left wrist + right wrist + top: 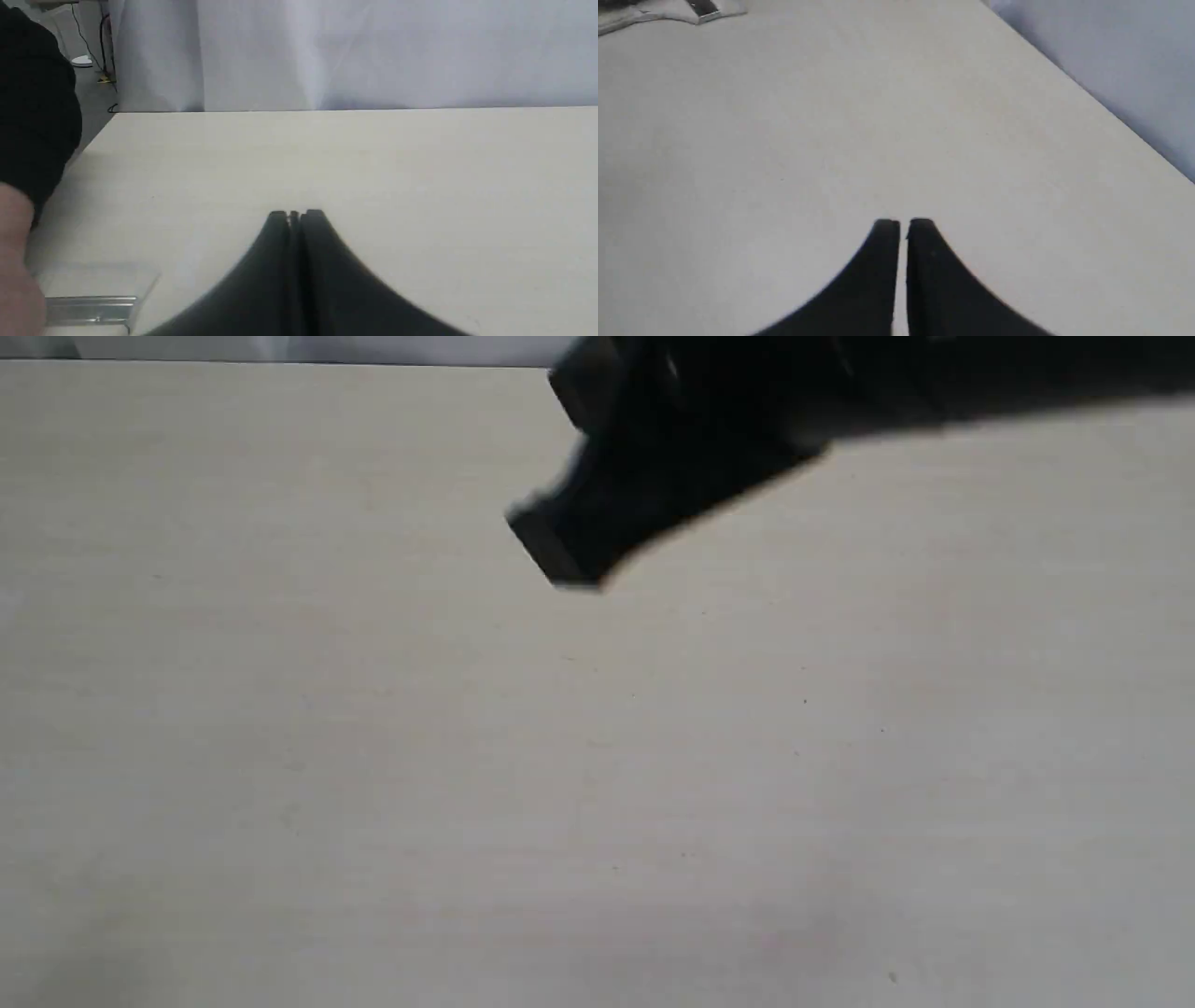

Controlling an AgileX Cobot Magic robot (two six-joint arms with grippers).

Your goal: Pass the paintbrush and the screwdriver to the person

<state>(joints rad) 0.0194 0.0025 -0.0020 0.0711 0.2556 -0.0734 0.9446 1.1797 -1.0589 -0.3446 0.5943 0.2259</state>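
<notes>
Neither the paintbrush nor the screwdriver shows in any view. My left gripper point(295, 214) is shut with nothing in it, well above the bare pale table point(373, 163). Beside it, at the table's side edge, is the person's blurred bare hand point(14, 261) under a black sleeve point(37, 107). My right gripper point(903, 223) is shut to a thin slit, empty, above bare tabletop. In the exterior view a blurred black arm point(672, 457) reaches in from the upper right, and its end hangs over the table's far middle.
A clear plastic piece with a metal strip point(93, 303) lies on the table near the person's hand. A blurred pale object with a dark part point(703, 7) sits at the far edge of the right wrist view. A white curtain point(373, 51) hangs behind the table.
</notes>
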